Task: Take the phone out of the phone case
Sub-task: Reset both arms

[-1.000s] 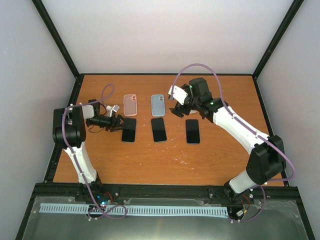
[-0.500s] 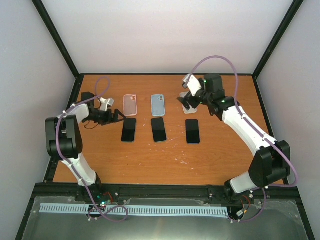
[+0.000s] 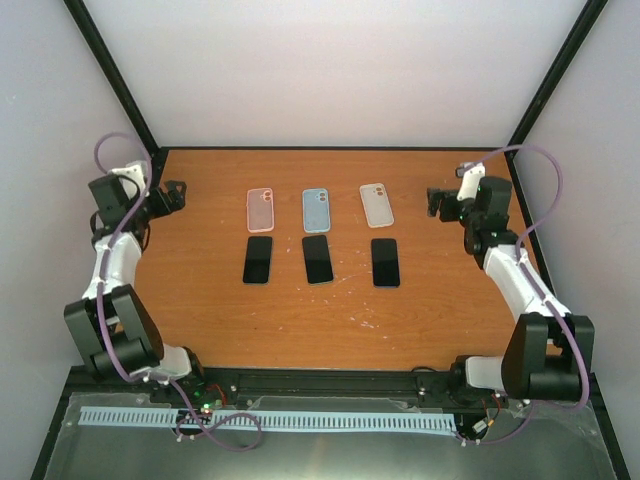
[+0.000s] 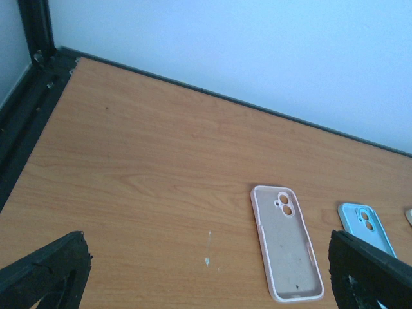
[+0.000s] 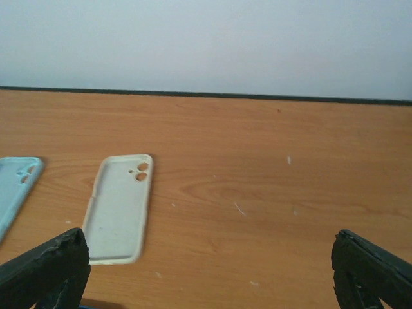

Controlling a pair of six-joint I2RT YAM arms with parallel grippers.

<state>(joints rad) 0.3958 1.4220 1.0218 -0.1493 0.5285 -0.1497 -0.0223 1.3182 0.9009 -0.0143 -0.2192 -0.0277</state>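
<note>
Three empty cases lie in a row on the wooden table: a pink case (image 3: pixel 260 209), a blue case (image 3: pixel 316 209) and a white case (image 3: pixel 377 204). In front of each lies a black phone: left (image 3: pixel 257 259), middle (image 3: pixel 318 258), right (image 3: pixel 385 262). My left gripper (image 3: pixel 172 197) is open and empty at the far left edge, well clear of the pink case (image 4: pixel 286 251). My right gripper (image 3: pixel 437 201) is open and empty at the far right, apart from the white case (image 5: pixel 119 208). The blue case also shows in the left wrist view (image 4: pixel 367 228) and the right wrist view (image 5: pixel 14 187).
A black frame (image 3: pixel 135 205) borders the table on the left, back and right. White walls rise behind the table. Purple cables loop over both arms.
My right gripper has let go of the white case, which now lies in the back row, and has drawn back to the right. My left arm has drawn back to the far left edge.
</note>
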